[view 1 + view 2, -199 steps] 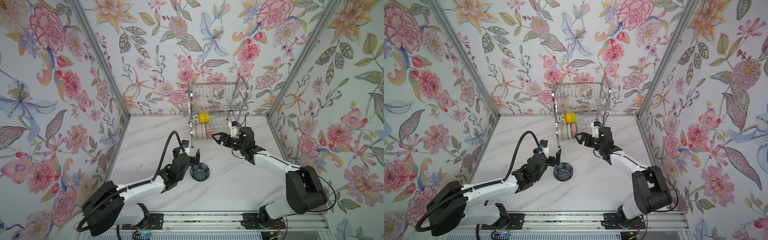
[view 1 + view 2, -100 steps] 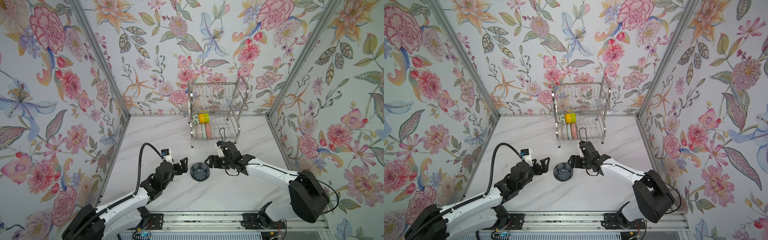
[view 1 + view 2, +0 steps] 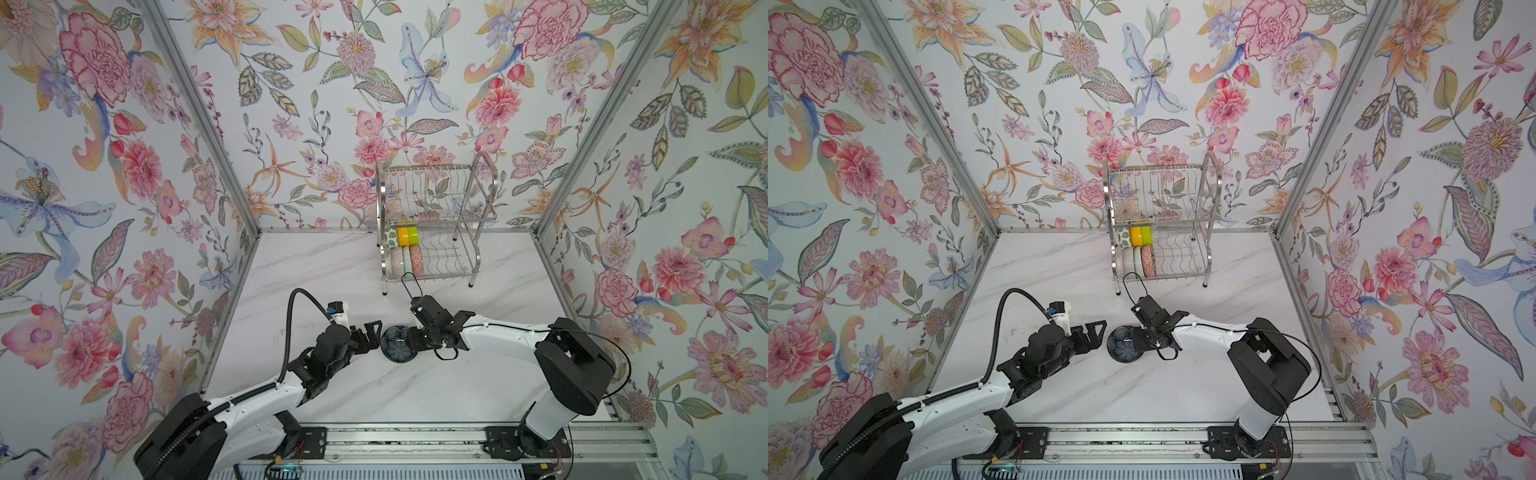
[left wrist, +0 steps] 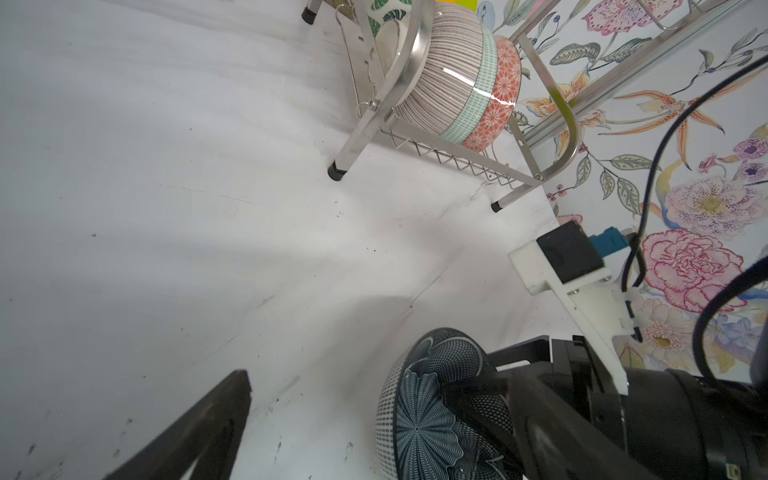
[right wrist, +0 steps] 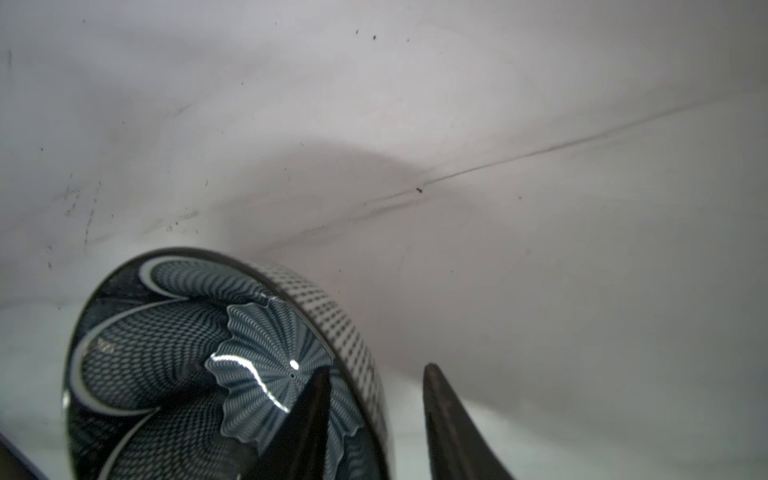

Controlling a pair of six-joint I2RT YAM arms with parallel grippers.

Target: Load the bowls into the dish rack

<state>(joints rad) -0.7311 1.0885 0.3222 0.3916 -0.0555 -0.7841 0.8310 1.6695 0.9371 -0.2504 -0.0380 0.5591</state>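
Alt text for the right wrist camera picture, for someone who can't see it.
A dark bowl with a blue-grey flower pattern inside sits close to the camera, its rim between the two black fingers of the right end effector, one inside the bowl, one just outside. Behind is a white marble table.

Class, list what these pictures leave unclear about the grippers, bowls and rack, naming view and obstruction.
- Right gripper on the dark flower-patterned round bowl: right wrist view's edge cuts off the contact; its body covers it in both top views.
- Left gripper: left wrist view shows both fingers, but one is hard to tell from the black right gripper behind it.
- Steel wire dish rack: lower-shelf bowls too small and overlapped to count in both top views.
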